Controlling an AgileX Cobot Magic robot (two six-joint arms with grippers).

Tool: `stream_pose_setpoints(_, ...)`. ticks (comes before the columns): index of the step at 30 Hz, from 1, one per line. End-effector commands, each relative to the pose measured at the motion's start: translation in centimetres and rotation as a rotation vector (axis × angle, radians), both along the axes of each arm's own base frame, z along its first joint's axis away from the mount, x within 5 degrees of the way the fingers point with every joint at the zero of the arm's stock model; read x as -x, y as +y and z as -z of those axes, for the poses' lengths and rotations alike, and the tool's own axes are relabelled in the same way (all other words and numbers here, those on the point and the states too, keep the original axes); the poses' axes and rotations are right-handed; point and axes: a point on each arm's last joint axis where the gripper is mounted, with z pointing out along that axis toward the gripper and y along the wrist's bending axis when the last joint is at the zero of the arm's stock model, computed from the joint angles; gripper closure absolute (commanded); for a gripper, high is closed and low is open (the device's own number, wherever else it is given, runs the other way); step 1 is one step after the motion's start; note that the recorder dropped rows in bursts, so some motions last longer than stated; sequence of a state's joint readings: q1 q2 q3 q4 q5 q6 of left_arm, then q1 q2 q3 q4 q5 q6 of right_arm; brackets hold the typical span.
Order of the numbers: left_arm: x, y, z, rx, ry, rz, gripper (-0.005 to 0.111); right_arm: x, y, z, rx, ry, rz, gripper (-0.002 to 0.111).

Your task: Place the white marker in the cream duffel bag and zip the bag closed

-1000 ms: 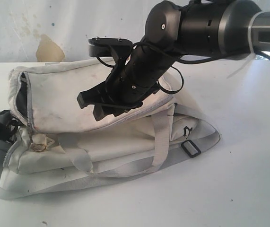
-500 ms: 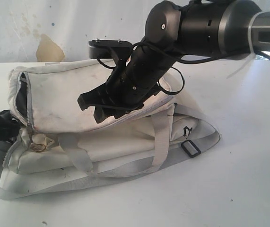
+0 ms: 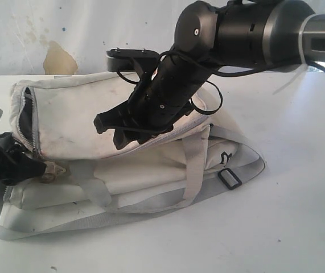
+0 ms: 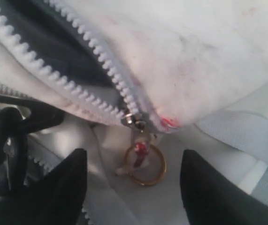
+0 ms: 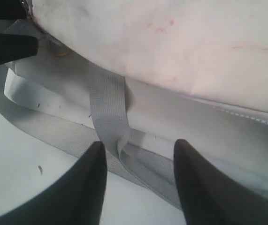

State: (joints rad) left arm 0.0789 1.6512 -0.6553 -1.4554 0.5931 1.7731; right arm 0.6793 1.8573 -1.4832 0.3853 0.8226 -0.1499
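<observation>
Left gripper (image 4: pixel 134 161): fingers spread, one on either side of the gold ring pull (image 4: pixel 145 164). It has advanced inward since half a second ago, to the 9 o'clock end of the cream duffel bag (image 3: pixel 128 182).
Zipper (image 4: pixel 101 61): gaping at that end, dark lining showing.
Right gripper (image 5: pixel 138 150): spread, unmoved, hovering over a grey strap (image 5: pixel 108 108).
Bag: lies on the white table (image 3: pixel 299 216).
</observation>
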Motion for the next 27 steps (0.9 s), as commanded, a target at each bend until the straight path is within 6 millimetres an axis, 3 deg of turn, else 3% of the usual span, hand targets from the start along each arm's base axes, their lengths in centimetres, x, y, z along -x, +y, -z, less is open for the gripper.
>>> stream_pose_setpoints(1, -0.4, -0.2, 1.0, 0.023, -0.009, -0.001, 0.045, -0.2, -0.1, -0.2, -0.004, -0.008, -0.004, 0.065)
stream_pose_setpoints(9, -1.1, -0.5, 2.4, 0.069, -0.032, 0.001, 0.047, -0.2, -0.1, -0.2, -0.004, -0.008, -0.004, 0.065)
stream_pose_setpoints(18, -1.2, -1.2, 2.1, 0.129, -0.095, 0.076, 0.081, -0.3, -0.1, -0.2, -0.01, -0.019, 0.001, 0.065)
stream_pose_setpoints(22, -0.9, -1.4, 1.9, 0.187, -0.018, 0.054, 0.107, -0.3, -0.1, -0.2, -0.006, -0.022, -0.001, 0.065)
stream_pose_setpoints(27, -1.4, -0.8, 0.8, 0.228, 0.169, -0.032, 0.107, -0.4, -0.2, -0.2, 0.015, -0.05, -0.019, 0.066)
